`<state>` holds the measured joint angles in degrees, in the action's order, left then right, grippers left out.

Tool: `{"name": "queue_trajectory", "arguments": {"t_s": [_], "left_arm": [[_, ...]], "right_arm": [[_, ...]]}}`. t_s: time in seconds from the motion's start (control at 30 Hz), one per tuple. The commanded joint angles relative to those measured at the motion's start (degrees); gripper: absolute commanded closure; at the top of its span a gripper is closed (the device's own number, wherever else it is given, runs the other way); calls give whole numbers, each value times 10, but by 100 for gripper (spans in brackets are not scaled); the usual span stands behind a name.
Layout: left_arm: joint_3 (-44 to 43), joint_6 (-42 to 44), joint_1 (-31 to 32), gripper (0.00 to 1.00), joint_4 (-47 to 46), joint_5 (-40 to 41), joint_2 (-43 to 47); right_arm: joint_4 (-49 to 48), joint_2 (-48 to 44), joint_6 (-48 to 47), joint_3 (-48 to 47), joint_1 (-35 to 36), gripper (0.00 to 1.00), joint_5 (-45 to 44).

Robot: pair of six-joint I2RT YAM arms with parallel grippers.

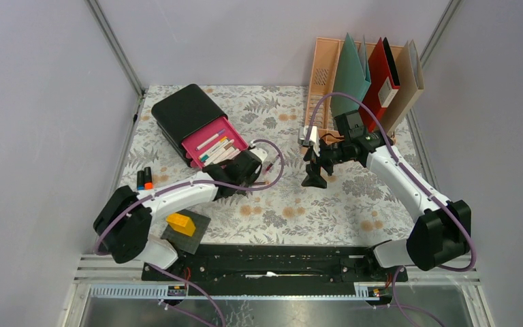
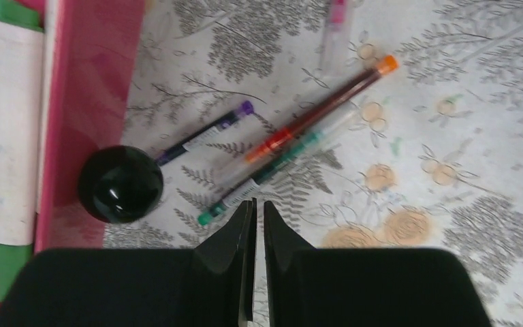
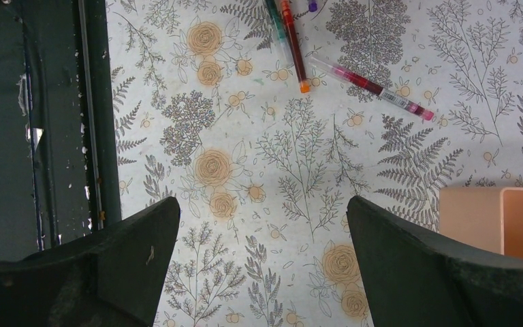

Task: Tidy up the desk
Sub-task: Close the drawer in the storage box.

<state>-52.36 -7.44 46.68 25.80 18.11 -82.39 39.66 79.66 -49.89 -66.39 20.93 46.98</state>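
We see the left gripper (image 2: 257, 203) with jaws nearly together, just a slit, nothing visible between them; the right gripper (image 3: 262, 204) is wide open and empty. Both hang over the desk (image 2: 463, 150), flat and cloth-covered. The green pen (image 2: 265, 174) lies just ahead of the left tips. We judge it light, slick and prone to roll, so pinch mid-barrel, across its length.
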Motion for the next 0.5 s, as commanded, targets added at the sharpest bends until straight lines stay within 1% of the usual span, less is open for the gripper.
{"name": "queue_trajectory", "arguments": {"t_s": [0.0,0.1,0.17,0.27,0.37,0.47], "left_arm": [[-13,62,7,88,-66,101,-22],[-12,87,9,81,-91,156,-44],[-14,96,9,79,-103,198,-63],[-16,115,9,69,-125,269,-86],[-26,130,8,55,-143,322,-99],[-34,149,6,39,-168,335,-102]], "right_arm": [[-11,3,-8,3,-3,0,-4],[-11,2,-10,4,-4,0,-3],[-11,3,-9,4,-4,0,-1],[-10,3,-10,5,-4,0,-1],[-10,2,-10,5,-4,0,-1],[-10,0,-11,6,-5,0,0]]}}
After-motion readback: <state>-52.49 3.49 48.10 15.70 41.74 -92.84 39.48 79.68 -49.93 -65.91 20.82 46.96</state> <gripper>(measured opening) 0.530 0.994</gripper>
